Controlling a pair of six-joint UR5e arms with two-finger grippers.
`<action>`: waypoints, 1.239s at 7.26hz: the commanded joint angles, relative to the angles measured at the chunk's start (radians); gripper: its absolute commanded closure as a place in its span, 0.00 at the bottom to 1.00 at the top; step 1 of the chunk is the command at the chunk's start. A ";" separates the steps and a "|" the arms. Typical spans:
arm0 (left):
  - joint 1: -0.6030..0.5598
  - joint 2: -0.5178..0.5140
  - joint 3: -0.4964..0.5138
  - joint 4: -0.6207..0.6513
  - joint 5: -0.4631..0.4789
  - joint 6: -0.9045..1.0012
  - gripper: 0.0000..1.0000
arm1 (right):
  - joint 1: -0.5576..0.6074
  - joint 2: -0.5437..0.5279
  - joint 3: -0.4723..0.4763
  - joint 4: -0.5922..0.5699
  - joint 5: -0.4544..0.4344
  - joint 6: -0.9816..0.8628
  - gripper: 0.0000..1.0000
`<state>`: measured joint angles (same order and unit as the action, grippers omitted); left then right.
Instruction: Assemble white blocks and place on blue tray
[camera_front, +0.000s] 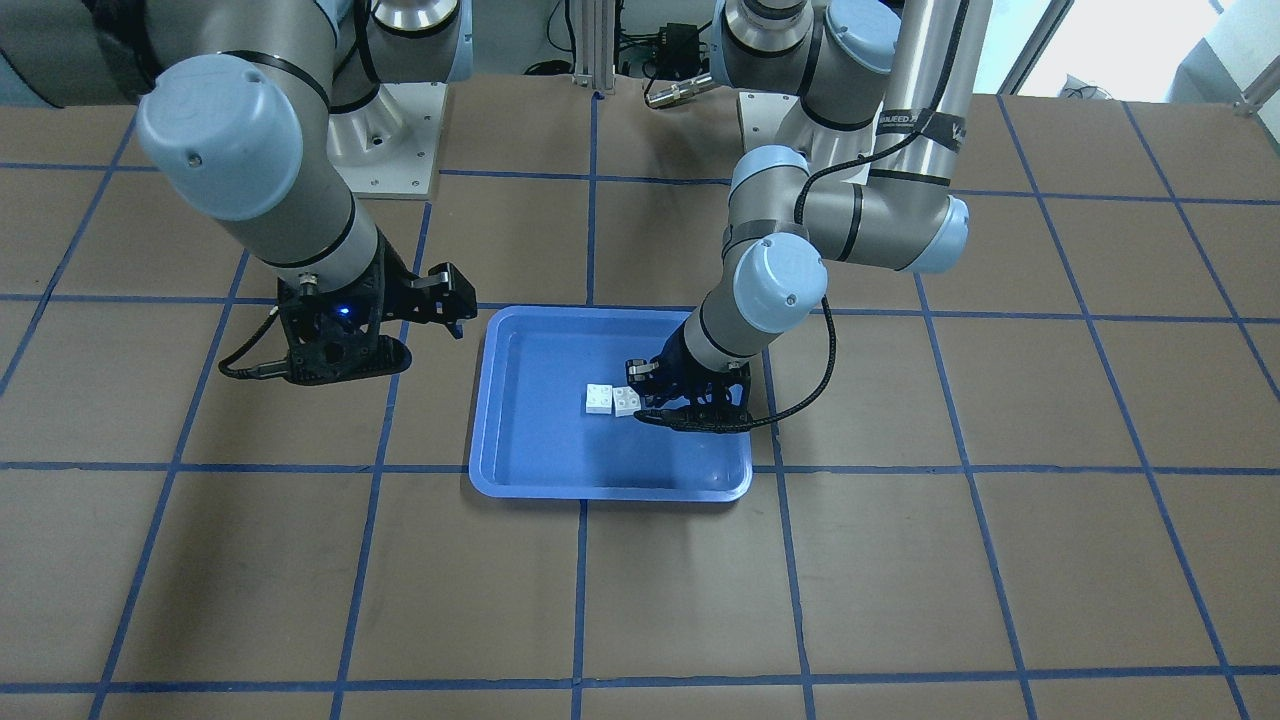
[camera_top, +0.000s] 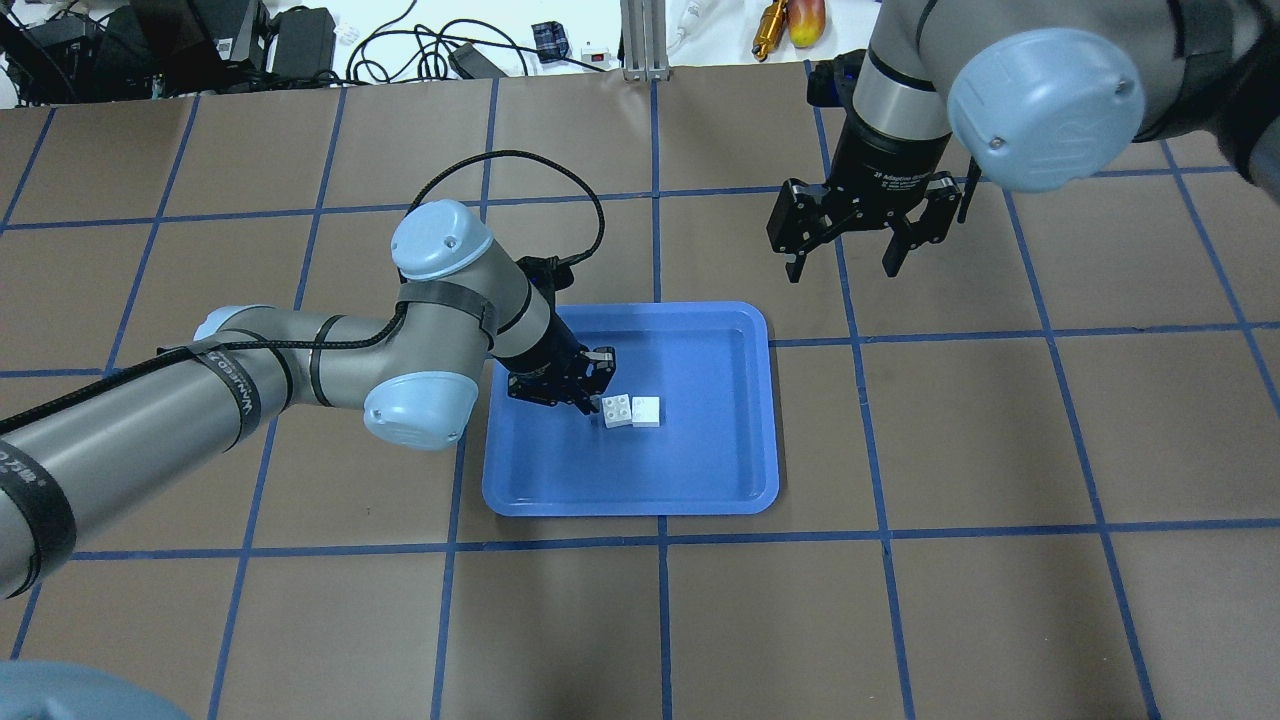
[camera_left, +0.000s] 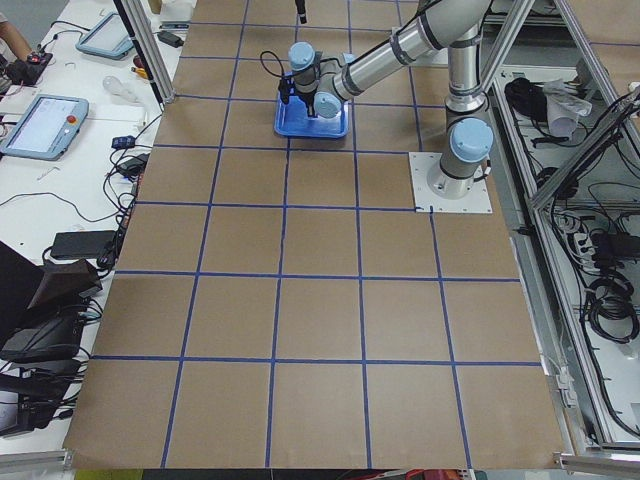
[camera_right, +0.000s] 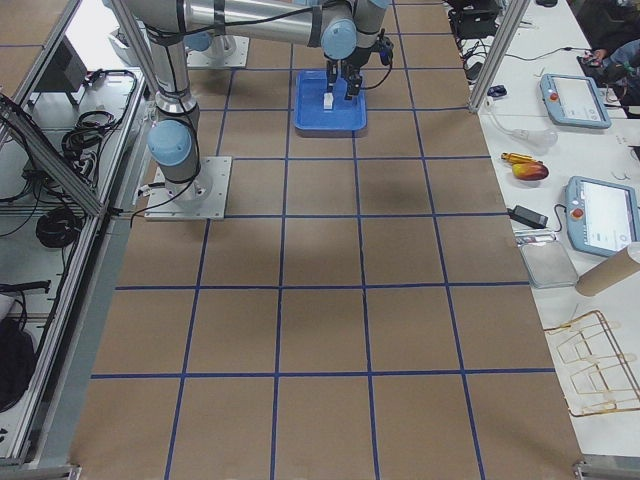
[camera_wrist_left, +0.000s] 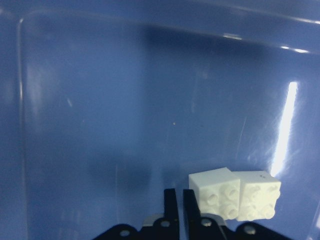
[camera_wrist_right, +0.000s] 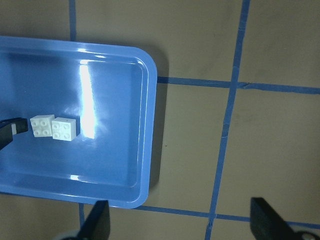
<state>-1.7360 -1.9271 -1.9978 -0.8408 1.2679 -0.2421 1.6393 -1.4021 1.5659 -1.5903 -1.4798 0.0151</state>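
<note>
Two white blocks (camera_top: 618, 410) (camera_top: 646, 411) lie side by side and touching, studs up, in the middle of the blue tray (camera_top: 700, 450). They also show in the front view (camera_front: 599, 397) (camera_front: 627, 401) and the right wrist view (camera_wrist_right: 42, 125) (camera_wrist_right: 64, 128). My left gripper (camera_top: 597, 399) is low inside the tray, just beside the nearer block (camera_wrist_left: 216, 192). Its fingers (camera_wrist_left: 171, 200) are closed together and hold nothing. My right gripper (camera_top: 842, 268) is open and empty, raised over the table beyond the tray's right side.
The tray (camera_front: 560, 450) rests on brown paper with a blue tape grid. Cables and tools lie past the table's far edge (camera_top: 450, 60). The right arm's base plate (camera_front: 400, 140) sits near the robot's side.
</note>
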 joint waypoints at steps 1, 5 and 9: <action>-0.005 0.000 0.001 0.005 0.001 -0.006 0.82 | -0.025 -0.032 -0.001 0.006 -0.014 0.087 0.00; -0.023 -0.001 0.001 0.006 0.007 -0.008 0.82 | -0.111 -0.040 -0.032 0.006 -0.016 0.089 0.00; -0.033 -0.001 0.001 0.008 0.007 -0.019 0.82 | -0.104 -0.081 -0.037 0.016 -0.070 0.097 0.00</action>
<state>-1.7667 -1.9282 -1.9973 -0.8335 1.2747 -0.2570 1.5326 -1.4598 1.5317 -1.5784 -1.5516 0.1092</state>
